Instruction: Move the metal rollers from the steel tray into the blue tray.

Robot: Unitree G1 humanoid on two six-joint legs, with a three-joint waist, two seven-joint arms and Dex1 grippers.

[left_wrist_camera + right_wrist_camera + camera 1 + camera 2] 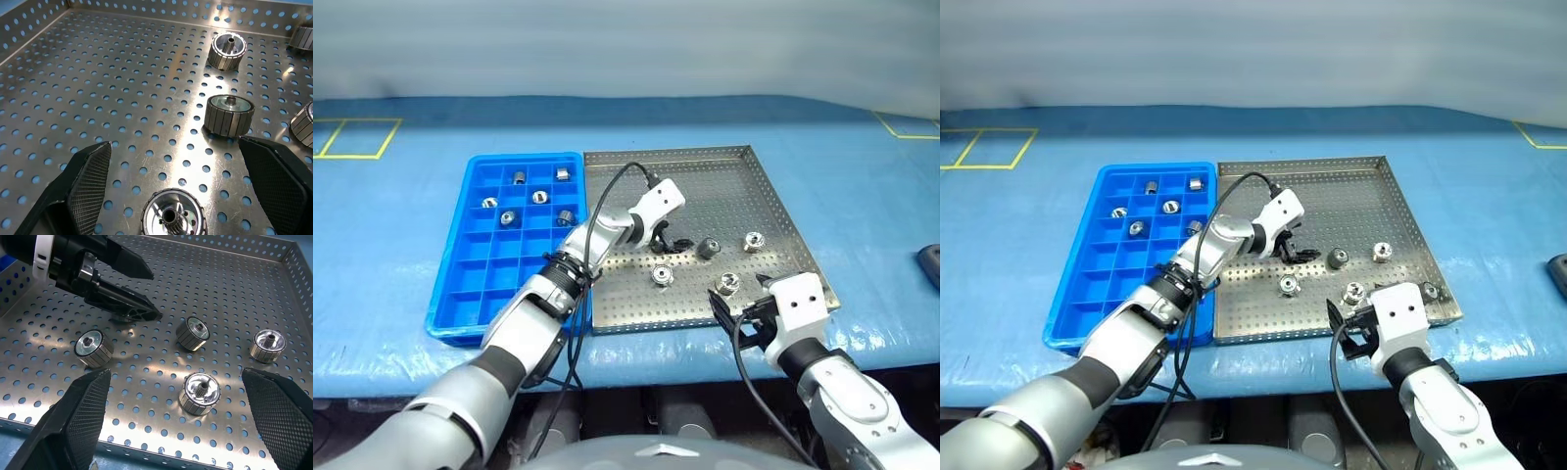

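Observation:
The steel tray holds several metal rollers: one near its middle, one and one further right, and one near the front rim. My left gripper hangs open low over the tray, just behind the middle roller, and another roller lies between its fingers near their base. My right gripper stands open at the tray's front rim, with the front roller just ahead of it. The blue tray on the left holds several rollers in its far compartments.
A black cable loops from my left arm over the seam between the two trays. Yellow tape marks lie on the blue table cover at far left and far right. A dark object sits at the right edge.

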